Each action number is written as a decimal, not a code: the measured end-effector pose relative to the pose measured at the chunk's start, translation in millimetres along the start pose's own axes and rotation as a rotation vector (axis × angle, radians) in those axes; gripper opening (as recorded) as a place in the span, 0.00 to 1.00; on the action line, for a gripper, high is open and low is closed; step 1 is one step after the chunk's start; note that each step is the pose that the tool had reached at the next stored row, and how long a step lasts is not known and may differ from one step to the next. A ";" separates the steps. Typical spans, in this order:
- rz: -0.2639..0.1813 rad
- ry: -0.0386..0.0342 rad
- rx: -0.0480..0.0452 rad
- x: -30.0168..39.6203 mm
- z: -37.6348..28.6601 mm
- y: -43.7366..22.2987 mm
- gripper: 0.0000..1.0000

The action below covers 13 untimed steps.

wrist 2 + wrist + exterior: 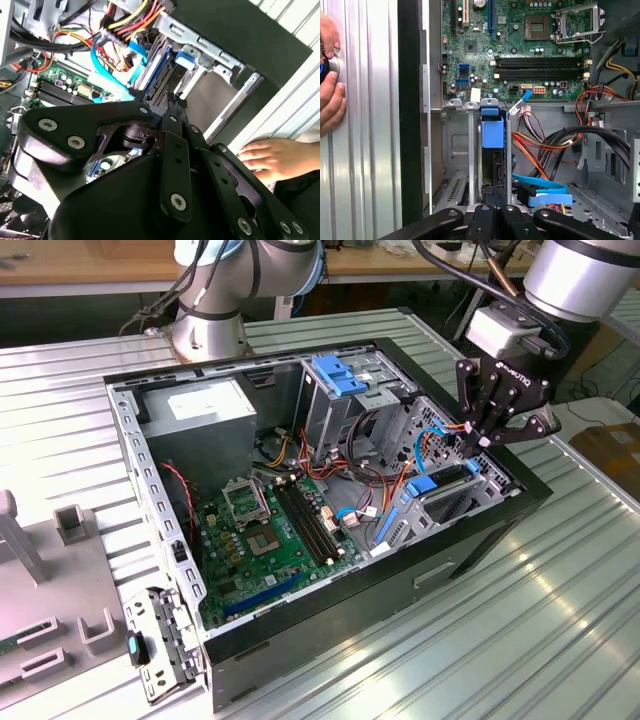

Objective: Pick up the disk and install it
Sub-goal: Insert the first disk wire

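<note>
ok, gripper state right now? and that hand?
Gripper: closed, not gripping the disk, which stands on edge in the bay.
Hand: rests on the table beside the case; what it holds cannot be told.

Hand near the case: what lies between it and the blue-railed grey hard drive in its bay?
In the first wrist view: ribbed metal tabletop, the case's black side wall, then a grey metal bay rail, between the hand and the disk.

Bright, even light, with glare streaks on the ribbed metal table.
</note>
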<state>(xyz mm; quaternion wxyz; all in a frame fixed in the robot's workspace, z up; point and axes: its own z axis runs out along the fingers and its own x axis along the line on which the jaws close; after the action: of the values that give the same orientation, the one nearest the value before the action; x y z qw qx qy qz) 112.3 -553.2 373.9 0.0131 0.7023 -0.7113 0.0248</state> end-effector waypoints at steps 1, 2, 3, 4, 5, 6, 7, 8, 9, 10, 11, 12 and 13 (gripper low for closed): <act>-0.013 -0.0005 0.0006 -0.2 0.3 -3.1 0.11; -0.040 -0.0006 0.0021 -0.1 0.6 -4.2 0.11; -0.053 -0.0009 0.0028 -0.1 0.7 -5.3 0.11; -0.070 -0.0012 0.0037 -0.2 0.7 -6.4 0.11; -0.093 -0.0016 0.0050 -0.2 0.8 -7.8 0.11; -0.129 -0.0021 0.0069 -0.2 0.8 -8.5 0.11; -0.146 -0.0025 0.0078 -0.2 0.9 -8.7 0.11; -0.163 -0.0027 0.0087 -0.2 0.8 -8.9 0.11; -0.203 -0.0035 0.0109 -0.3 1.0 -9.1 0.11; -0.227 -0.0038 0.0121 -0.2 1.0 -9.2 0.11; -0.253 -0.0043 0.0135 -0.2 1.1 -9.8 0.11; -0.264 -0.0045 0.0142 -0.2 1.1 -10.3 0.11; -0.276 -0.0047 0.0148 -0.2 1.2 -10.8 0.11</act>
<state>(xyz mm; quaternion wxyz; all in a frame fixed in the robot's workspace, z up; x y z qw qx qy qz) 123.2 -553.2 372.9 0.0096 0.7935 -0.6079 0.0264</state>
